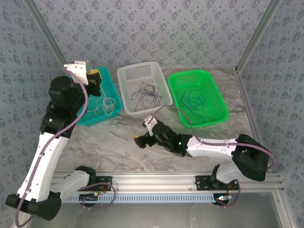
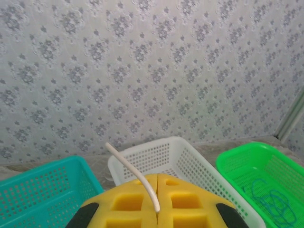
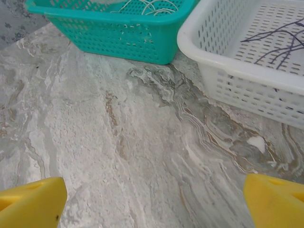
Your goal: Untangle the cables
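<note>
Marble tabletop (image 3: 118,142), patterned walls (image 2: 142,71), left hand (image 2: 157,209) pinching cream cable (image 2: 137,176), right hand (image 3: 152,202) spread

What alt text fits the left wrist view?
The left end effector is shut on a pale cream cable that sticks up to the left. Behind it stand a teal basket, a white basket and a green basket holding a blue cable, before a patterned wall.

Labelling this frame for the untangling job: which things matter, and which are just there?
Job: cream cable pinched in left end effector; dark purple cables; blue cables; open right end effector.
Just there: teal basket, white basket, green basket, marble table.
</note>
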Robot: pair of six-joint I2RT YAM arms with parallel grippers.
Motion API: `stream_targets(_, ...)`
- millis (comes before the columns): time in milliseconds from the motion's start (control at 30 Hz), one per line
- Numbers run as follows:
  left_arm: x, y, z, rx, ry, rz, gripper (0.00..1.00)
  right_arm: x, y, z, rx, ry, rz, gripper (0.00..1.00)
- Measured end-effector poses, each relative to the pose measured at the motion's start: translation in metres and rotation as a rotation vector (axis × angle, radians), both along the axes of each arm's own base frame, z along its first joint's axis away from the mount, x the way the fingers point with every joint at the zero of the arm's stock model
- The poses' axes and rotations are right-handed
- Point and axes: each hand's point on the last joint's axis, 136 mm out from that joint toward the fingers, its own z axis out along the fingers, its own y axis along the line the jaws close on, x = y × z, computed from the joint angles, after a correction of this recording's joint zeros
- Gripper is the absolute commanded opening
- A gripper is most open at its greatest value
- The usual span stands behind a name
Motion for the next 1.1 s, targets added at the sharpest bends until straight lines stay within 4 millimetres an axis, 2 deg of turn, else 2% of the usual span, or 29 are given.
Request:
stream_targets(200, 0.023, 0.019, -0.007, 0.004, 0.02, 0.058, 0.01, -0.002, -0.017, -0.002, -0.008, 0.006, -0.042, 0.98)
stream_targets(333, 0.044, 0.04, -0.02, 0.008, 0.049, 0.127, 0.01, -0.005, -0.03, -0.002, -0.013, 0.009, -0.07, 0.98)
stream_targets(500, 0.063, 0.072, -0.035, -0.004, 0.057, 0.208, 0.01, -0.011, -0.056, -0.001, -0.009, 0.009, -0.112, 0.98)
stream_targets(600, 0.071, 0.084, -0.04, -0.017, 0.061, 0.236, 0.02, -0.015, -0.073, 0.001, 0.0, 0.005, -0.143, 0.99)
stream_targets(900, 0.081, 0.09, -0.032, -0.037, 0.028, 0.244, 0.02, -0.028, -0.124, 0.008, 0.044, -0.007, -0.238, 0.99)
stream_targets(1033, 0.095, 0.092, -0.048, -0.046, 0.065, 0.249, 0.02, -0.032, -0.136, 0.008, 0.042, -0.003, -0.253, 0.98)
stream_targets(1100, 0.103, 0.094, -0.065, -0.058, 0.094, 0.256, 0.02, -0.033, -0.14, 0.004, 0.022, 0.006, -0.256, 0.98)
